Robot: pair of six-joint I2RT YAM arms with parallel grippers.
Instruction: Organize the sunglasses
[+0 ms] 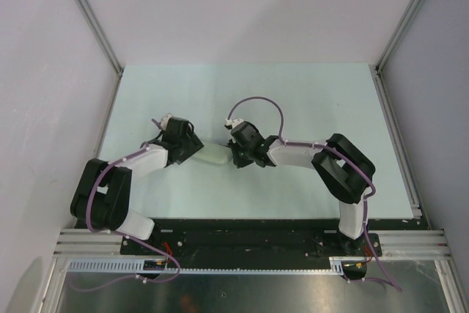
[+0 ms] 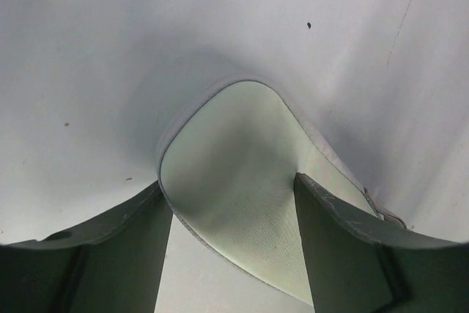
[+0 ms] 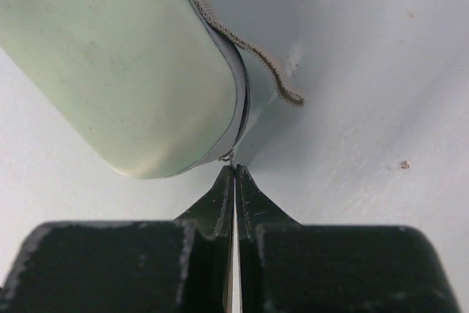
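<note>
The sunglasses are out of view in every frame. An oblong beige case [image 1: 212,155] lies on the table between my two grippers. My left gripper [image 1: 192,150] straddles its left end. In the left wrist view the case's rounded end [image 2: 234,152] sits between the two dark fingers [image 2: 344,254], which press on its sides. My right gripper [image 1: 236,153] is at the other end. In the right wrist view it [image 3: 234,168] is shut, with its tips pinching the small metal zipper pull [image 3: 232,156] at the case's corner [image 3: 124,56]. A loose strip of zipper tape [image 3: 253,53] curls off the case.
The pale table [image 1: 293,100] is bounded by grey walls with metal corner posts [image 1: 88,16] at left and right. The arms' bases are bolted to a black rail [image 1: 242,236] at the near edge.
</note>
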